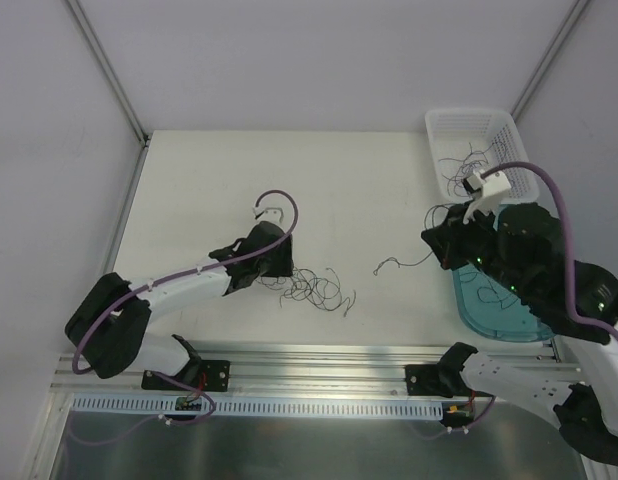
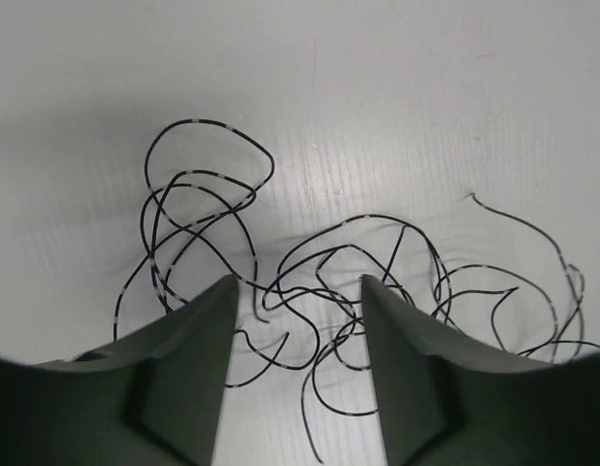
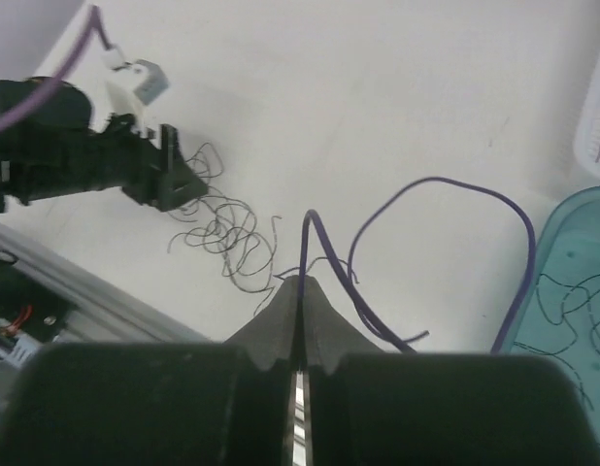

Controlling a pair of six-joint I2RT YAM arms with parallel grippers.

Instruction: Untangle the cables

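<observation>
A wad of thin dark curly cables lies on the white table; it also shows in the left wrist view and the right wrist view. My left gripper is open, low at the wad's left edge, its fingers hovering above a few strands. My right gripper is shut on one purplish cable strand that loops out of the closed tips. The strand's end trails left over the table, apart from the wad.
A white basket at the back right holds several loose strands. A teal tray under my right arm also holds strands. The aluminium rail runs along the near table edge.
</observation>
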